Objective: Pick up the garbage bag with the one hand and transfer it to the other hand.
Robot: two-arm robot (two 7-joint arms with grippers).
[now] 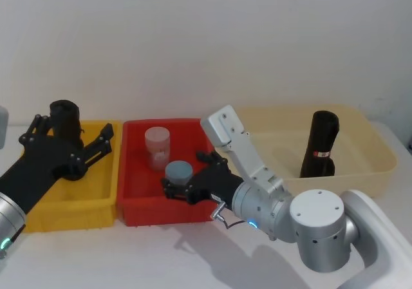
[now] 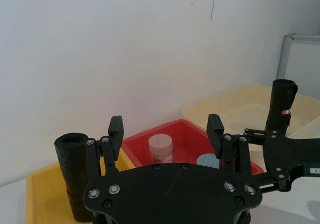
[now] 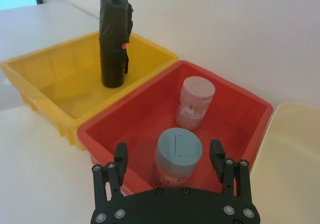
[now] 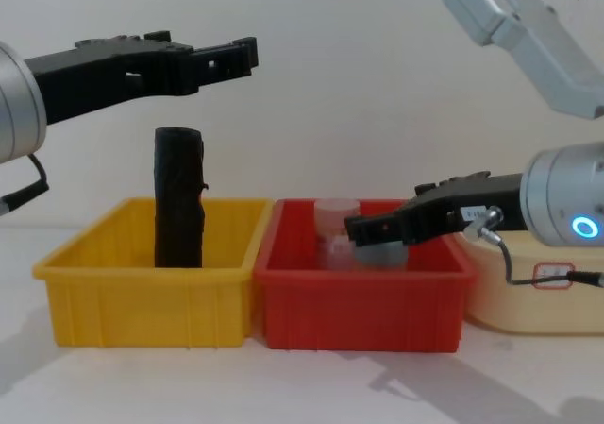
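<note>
Against a white wall, on a white surface, the right end effector [image 1: 183, 173] is held open and empty over the red bin [image 1: 138, 212]. The garbage bag [image 1: 320, 144] stands upright to its right, in the cream bin [image 1: 380, 147]. The left end effector [image 2: 165, 121], also open and empty, is far farther off.

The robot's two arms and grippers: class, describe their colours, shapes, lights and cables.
Both are thick silver cylindrical arms ending in black, long-fingered grippers studded with silver screws. The left gripper has a dark cable looping beneath its arm; the right gripper has a blue ring light and thin grey cable.
</note>
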